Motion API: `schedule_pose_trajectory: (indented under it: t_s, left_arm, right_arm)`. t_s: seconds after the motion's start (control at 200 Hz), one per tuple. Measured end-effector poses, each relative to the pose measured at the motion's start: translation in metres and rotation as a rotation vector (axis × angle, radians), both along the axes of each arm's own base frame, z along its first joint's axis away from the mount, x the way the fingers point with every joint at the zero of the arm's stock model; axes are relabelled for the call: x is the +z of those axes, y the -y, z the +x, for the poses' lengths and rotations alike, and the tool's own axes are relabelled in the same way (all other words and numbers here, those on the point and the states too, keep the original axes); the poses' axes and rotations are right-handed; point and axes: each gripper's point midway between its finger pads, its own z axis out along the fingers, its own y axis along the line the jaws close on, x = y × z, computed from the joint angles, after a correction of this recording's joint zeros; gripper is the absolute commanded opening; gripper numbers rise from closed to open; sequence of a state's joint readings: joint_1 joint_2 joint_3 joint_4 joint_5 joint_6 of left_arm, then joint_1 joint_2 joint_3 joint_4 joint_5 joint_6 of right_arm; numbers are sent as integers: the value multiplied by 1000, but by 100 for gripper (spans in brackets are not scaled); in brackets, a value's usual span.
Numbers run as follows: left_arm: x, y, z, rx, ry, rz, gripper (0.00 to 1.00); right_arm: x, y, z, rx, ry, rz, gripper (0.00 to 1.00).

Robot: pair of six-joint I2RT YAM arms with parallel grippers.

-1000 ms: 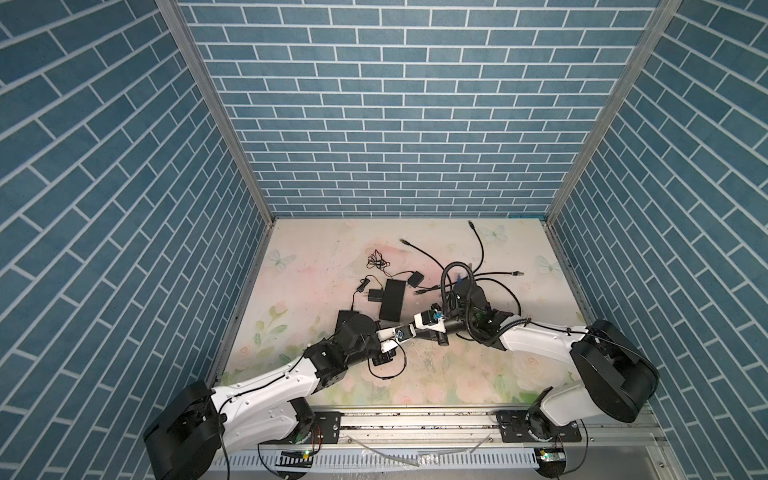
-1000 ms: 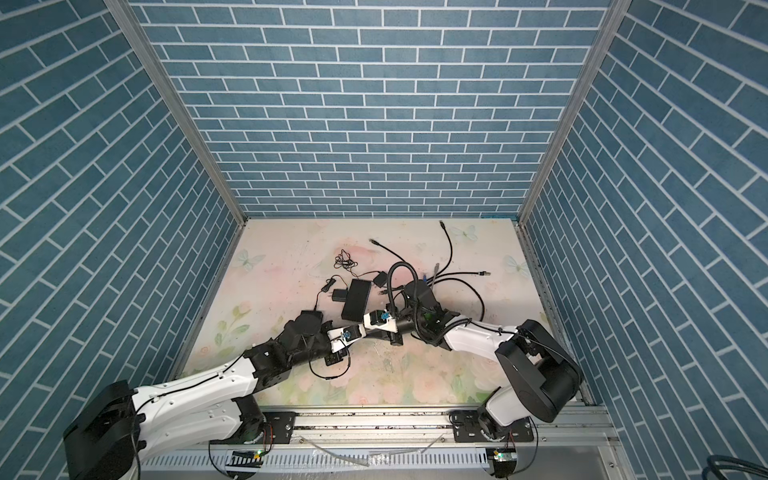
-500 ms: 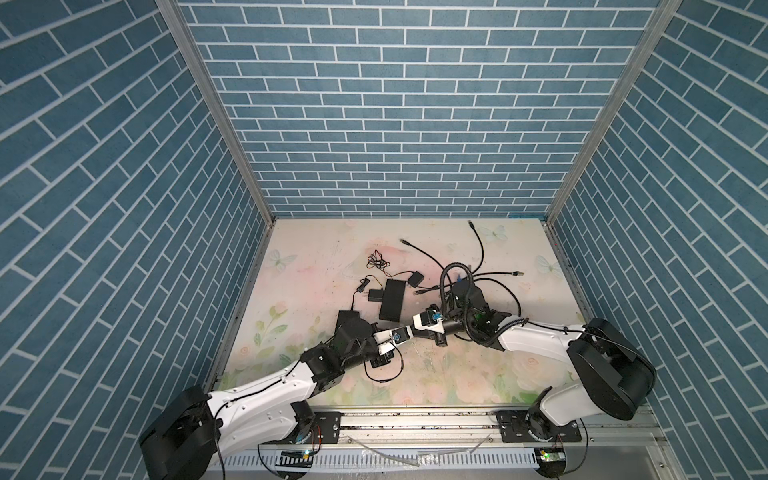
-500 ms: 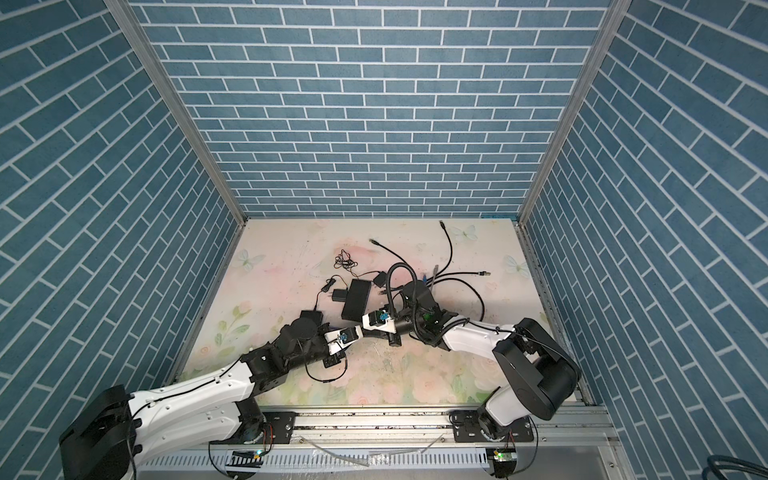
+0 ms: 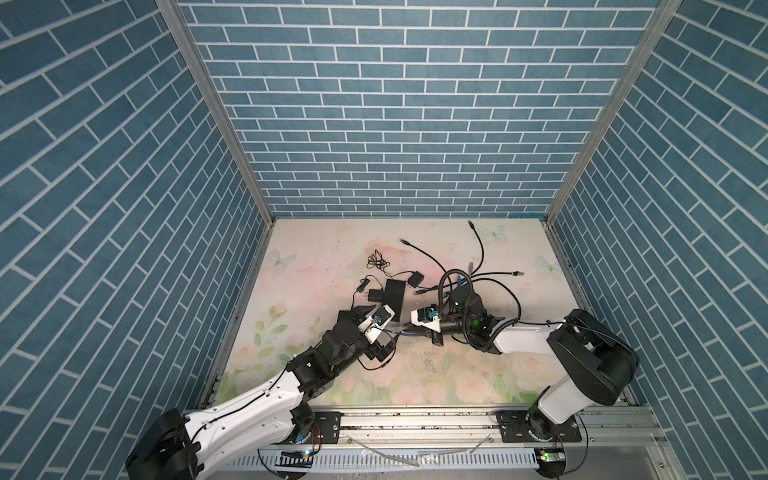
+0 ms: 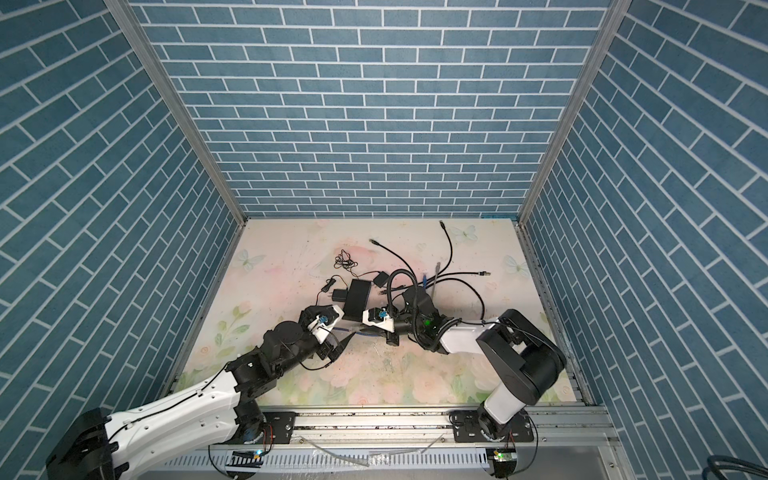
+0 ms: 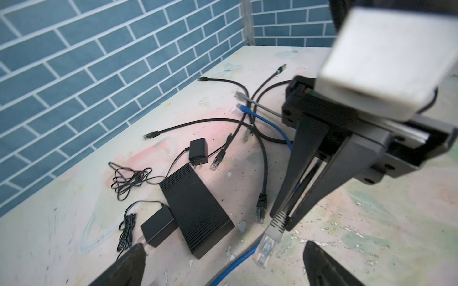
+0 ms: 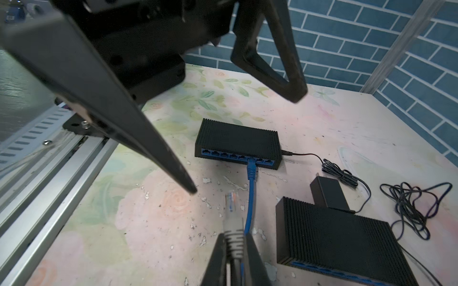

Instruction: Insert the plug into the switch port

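My right gripper (image 8: 235, 257) is shut on the grey boot of a cable whose clear plug (image 8: 231, 201) sticks out ahead, well above the floor. In the left wrist view that same plug (image 7: 264, 250) hangs between the spread fingers of my left gripper (image 7: 225, 266), which is open and touches nothing. A black switch (image 8: 238, 142) lies ahead of the plug with its row of blue ports facing it, and a blue cable (image 8: 251, 173) is plugged into one port. In both top views the two grippers meet tip to tip at mid-floor, right gripper (image 5: 402, 331) facing left gripper (image 5: 388, 328).
A second black switch (image 8: 342, 244) lies close beside the right gripper, with a power adapter (image 8: 328, 194) and coiled thin wire (image 8: 416, 205) behind it. Several loose black network cables (image 5: 482, 253) spread across the back of the floor. The metal rail (image 8: 49, 178) borders the front.
My left gripper's jaws have spread wide apart and come off the grey cable end. The right gripper has stayed shut on that cable, in nearly the same place.
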State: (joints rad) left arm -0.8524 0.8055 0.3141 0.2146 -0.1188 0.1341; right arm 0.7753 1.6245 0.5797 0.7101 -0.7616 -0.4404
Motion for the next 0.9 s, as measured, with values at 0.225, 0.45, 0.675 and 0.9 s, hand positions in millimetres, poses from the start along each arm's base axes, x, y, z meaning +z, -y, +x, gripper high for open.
schedule_pose_trajectory:
  t_s: [0.225,0.45,0.675,0.9]
  left_arm:
    - [1,-47,9,299,-130,-127,99]
    - [-12,-93,13,565,-254,-245,97]
    - [-29,-121,13,739,-338,-321,94]
    - [-65,-138,12,852,-440,-328,92]
  right_arm:
    - [-19,-24,-10,-16,-15,14,0]
    - [-51,-50,-27,-15,-32,15,0]
    - [-70,-62,-30,-48,-26,29,0]
    - [-54,-78,-31,-42,8,74,0]
